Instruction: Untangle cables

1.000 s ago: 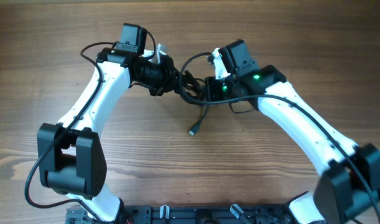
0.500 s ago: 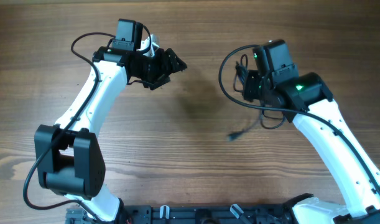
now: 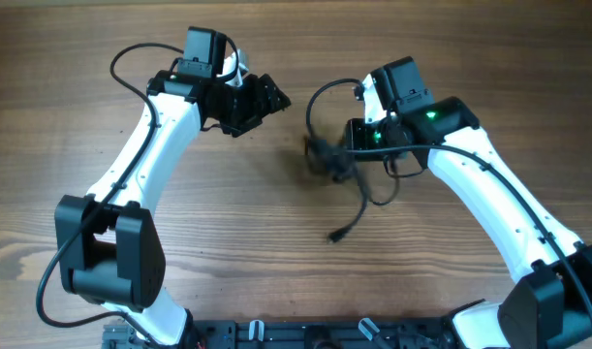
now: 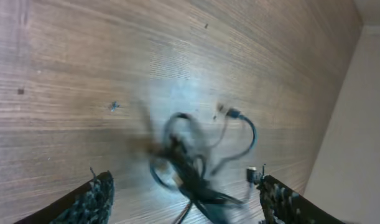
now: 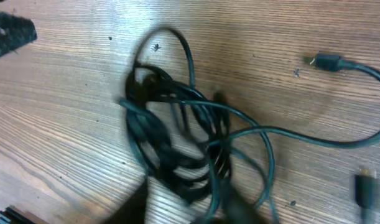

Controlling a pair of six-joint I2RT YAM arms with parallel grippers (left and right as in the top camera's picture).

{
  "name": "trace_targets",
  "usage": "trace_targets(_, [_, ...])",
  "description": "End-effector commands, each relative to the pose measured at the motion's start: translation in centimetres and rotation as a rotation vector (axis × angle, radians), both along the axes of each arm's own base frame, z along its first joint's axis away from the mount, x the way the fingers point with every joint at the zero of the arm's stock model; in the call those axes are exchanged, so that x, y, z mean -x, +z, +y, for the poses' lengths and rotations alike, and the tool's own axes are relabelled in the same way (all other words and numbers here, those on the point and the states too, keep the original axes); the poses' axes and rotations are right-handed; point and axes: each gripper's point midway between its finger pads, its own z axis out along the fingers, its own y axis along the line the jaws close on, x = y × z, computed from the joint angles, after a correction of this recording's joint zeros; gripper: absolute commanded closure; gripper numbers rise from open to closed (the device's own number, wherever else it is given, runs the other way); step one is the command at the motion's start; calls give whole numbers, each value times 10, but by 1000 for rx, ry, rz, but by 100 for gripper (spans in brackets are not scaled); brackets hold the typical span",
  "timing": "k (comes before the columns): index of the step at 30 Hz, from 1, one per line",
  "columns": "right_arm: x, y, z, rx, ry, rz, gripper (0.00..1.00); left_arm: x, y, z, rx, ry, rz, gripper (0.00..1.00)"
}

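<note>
One bunch of cables (image 3: 327, 158) falling from right gripper (image 3: 347, 147)

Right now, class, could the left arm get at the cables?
Probably yes. The left gripper is open and empty, facing the cables across bare table; nothing lies between. They are falling from the right gripper, though, so they may shift.

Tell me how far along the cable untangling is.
Barely begun. Done: one plug end trails free of the bundle. In hand: the right gripper is letting go of the cables, which are blurred; the left gripper is open and empty. Left: the whole knot, loops tightly bunched.
</note>
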Motion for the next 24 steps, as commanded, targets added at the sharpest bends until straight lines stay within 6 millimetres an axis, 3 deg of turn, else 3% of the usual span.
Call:
trace_targets(1, [-13, -1, -22, 44, -100, -13, 22, 2, 3, -4, -23, -26, -18, 23])
trace_targets(5, [-30, -1, -62, 44, -211, -11, 21, 10, -7, -23, -115, -62, -34, 27])
trace_targets(8, [-39, -1, -94, 42, -293, -8, 21, 29, -7, -60, -123, -155, -54, 31])
trace_targets(10, [-41, -1, -100, 41, -297, -12, 21, 54, -11, -85, -129, -177, 4, 32])
trace_targets(14, [-41, -3, -100, 50, -279, -12, 21, 102, -37, -66, -347, 28, 240, 49])
trace_targets(17, [-41, -9, -100, 58, -265, -2, 22, 130, -42, -60, -414, 58, 344, 57])
trace_targets(20, [-41, -11, -100, 60, -262, 3, 21, 137, -46, -66, -451, 29, 324, 59])
trace_targets(23, [-41, -11, -100, 60, -262, 2, 21, 118, -55, -53, -563, 36, 211, 64])
trace_targets(24, [-41, -11, -100, 61, -258, 1, 21, 108, -59, -56, -580, -68, 138, 64])
